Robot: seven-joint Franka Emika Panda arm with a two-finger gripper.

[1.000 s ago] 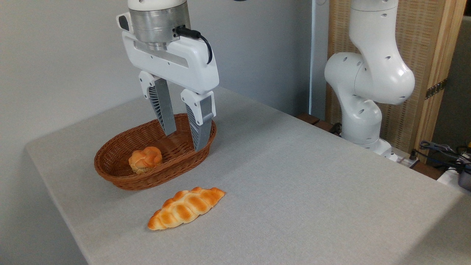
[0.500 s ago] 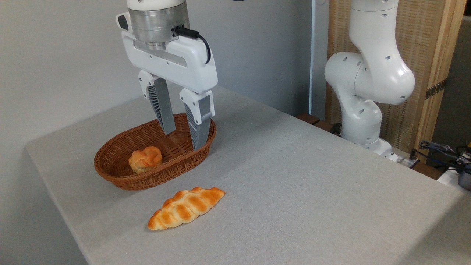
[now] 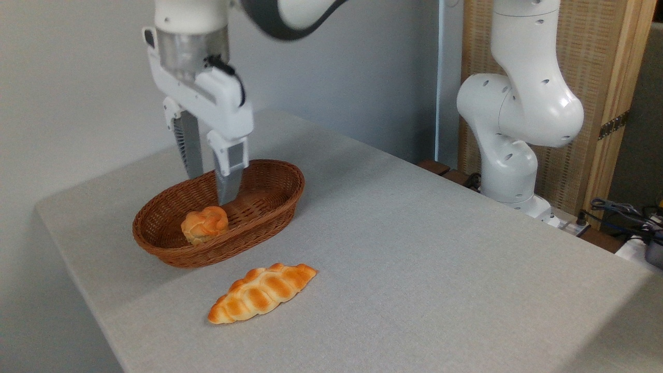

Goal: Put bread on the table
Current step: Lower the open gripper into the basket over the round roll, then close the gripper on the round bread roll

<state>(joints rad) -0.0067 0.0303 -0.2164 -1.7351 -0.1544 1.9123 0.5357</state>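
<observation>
Sitting in the left half of a brown wicker basket, the bread, a small knotted bun, looks light and soft, likely to dent under a hard squeeze; a gentle pinch across its rounded flanks seems the safest hold. The gripper hovers just above and behind it, released and grasping nothing. The raised basket rim crowds the approach. A longer braided loaf lies apart on the grey tabletop
</observation>
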